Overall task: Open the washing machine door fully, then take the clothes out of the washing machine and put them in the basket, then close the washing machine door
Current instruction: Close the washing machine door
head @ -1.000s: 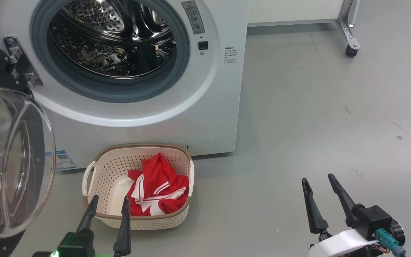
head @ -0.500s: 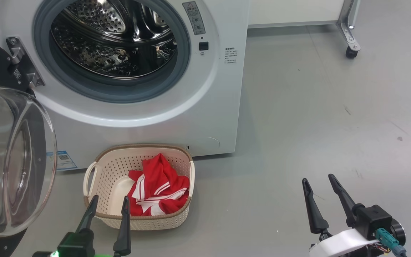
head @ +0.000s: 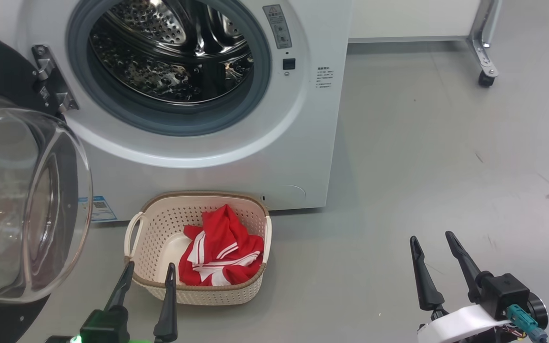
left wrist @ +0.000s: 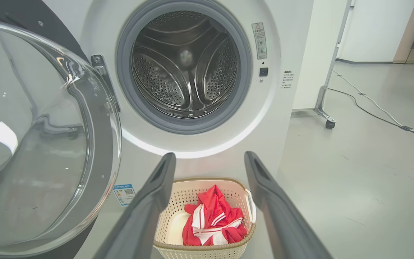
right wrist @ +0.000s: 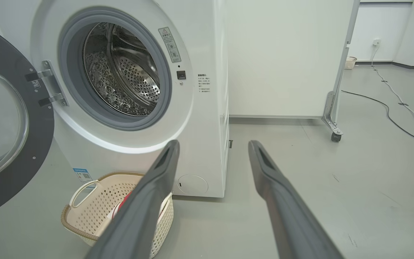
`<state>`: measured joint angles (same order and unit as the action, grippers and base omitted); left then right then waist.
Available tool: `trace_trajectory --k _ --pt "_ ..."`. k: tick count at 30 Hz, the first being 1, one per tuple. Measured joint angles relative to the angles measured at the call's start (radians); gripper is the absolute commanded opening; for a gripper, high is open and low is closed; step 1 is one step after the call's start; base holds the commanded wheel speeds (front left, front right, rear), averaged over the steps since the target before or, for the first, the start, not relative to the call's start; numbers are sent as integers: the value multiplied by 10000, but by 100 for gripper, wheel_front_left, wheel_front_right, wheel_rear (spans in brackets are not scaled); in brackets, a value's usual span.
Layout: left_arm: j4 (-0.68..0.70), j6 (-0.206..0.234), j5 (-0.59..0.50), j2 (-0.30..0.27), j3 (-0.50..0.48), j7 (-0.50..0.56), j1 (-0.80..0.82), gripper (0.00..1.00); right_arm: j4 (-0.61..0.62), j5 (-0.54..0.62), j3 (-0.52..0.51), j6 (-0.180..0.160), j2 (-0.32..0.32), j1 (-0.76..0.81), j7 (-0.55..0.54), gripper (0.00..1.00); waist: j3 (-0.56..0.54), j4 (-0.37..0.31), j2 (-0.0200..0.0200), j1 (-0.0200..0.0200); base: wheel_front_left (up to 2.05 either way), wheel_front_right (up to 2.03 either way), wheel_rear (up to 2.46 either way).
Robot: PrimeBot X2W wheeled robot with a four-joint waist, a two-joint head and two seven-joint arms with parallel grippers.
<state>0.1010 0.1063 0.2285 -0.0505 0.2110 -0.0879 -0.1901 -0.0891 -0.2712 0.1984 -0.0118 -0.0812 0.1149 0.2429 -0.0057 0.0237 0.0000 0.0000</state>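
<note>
Grey floor, washing machine standing on it, basket in front

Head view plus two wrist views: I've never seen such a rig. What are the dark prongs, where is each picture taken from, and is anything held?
The dark prongs are the long fingers of a two-armed wheeled robot's grippers. The head view looks down from its head: the left gripper is at lower left, the right gripper at lower right. Each wrist view looks along one gripper's own fingers, which rise from the bottom edge. Both grippers are open and hold nothing. Ahead stands a white washing machine with its door swung open to the left and a steel drum that looks empty. On the grey floor before it sits a cream basket with red-and-white clothes inside.
</note>
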Motion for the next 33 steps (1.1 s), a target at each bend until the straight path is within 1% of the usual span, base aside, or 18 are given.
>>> trace_trajectory --k 7,13,28,29,30,31,33 --pt "-10 2 -33 0 -12 0 4 100 59 -12 -33 -2 -35 169 0 100 14 485 0 0 0 0 0" --pt "-8 27 -58 0 -94 -29 12 100 123 -12 -42 -2 -90 180 0 100 19 1090 0 0 0 0 0" --pt "13 44 -56 0 -276 -117 13 100 236 -13 36 4 -109 179 -12 100 34 3045 0 0 0 0 0" --pt "13 44 -56 0 -276 -117 13 100 236 -13 36 4 -109 179 -12 100 34 3045 0 0 0 0 0" --pt "17 46 -56 0 -282 -121 13 100 268 -13 40 4 -109 179 -12 100 46 3317 0 0 0 0 0" --pt "17 46 -56 0 -282 -121 13 100 268 -13 40 4 -109 179 -12 100 46 3317 0 0 0 0 0" --pt "36 46 -56 0 -309 -161 13 100 299 -13 46 2 -109 178 -13 100 78 3711 0 0 0 0 0"
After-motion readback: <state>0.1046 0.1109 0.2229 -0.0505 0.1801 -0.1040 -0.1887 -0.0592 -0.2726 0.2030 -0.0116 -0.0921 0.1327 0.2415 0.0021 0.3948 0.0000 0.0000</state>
